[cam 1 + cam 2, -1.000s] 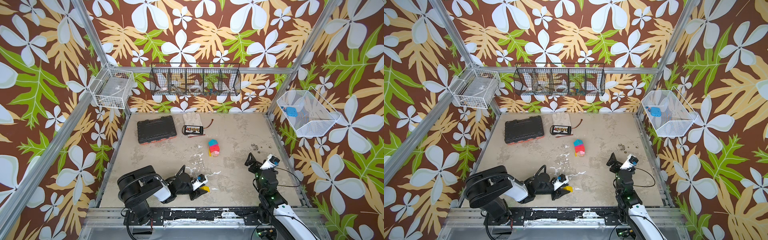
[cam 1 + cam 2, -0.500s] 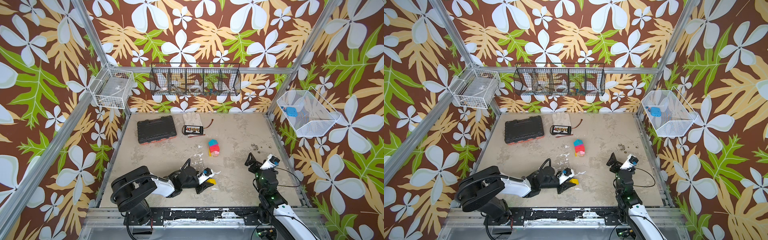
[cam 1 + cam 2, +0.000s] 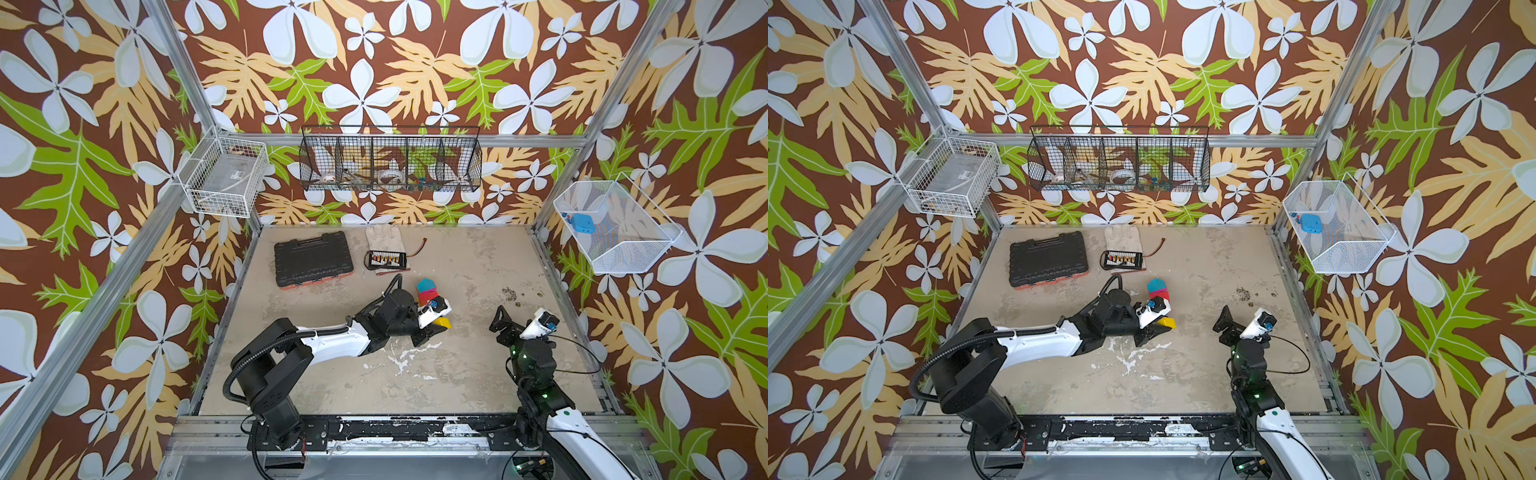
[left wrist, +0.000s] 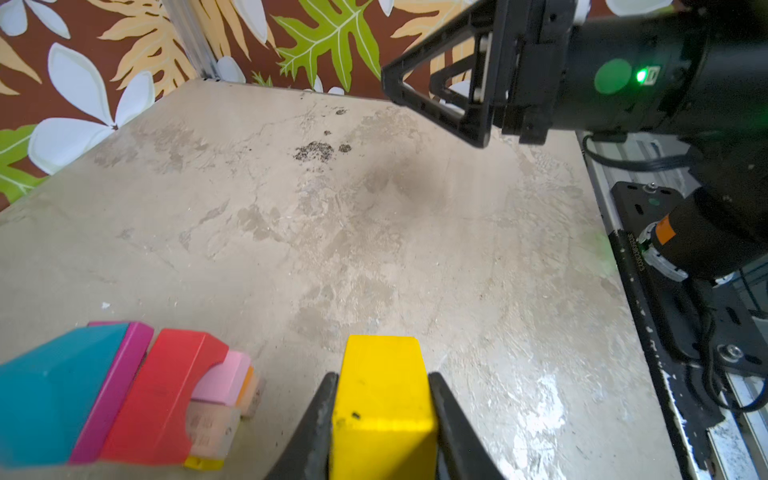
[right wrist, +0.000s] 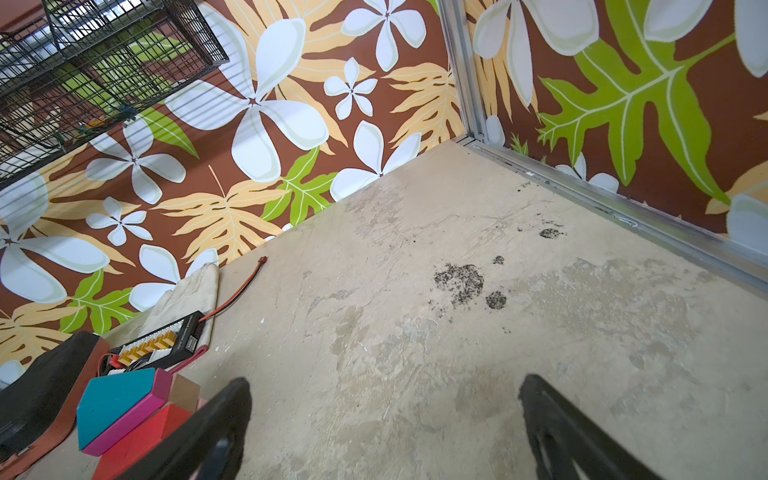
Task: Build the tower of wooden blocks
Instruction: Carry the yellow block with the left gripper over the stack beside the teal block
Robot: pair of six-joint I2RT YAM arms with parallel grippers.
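The left pincer is clenched on a yellow wooden block, one black finger flat against each of its sides. In both top views the block sits at the pincer's tip over the middle of the beige table. The small tower of painted wood blocks, capped by a teal piece, stands on the table just beyond that pincer, apart from the held block. The right pincer hangs released, fingers spread wide over bare table, well apart from the tower.

Lab robot cell, aluminium frame, wire baskets
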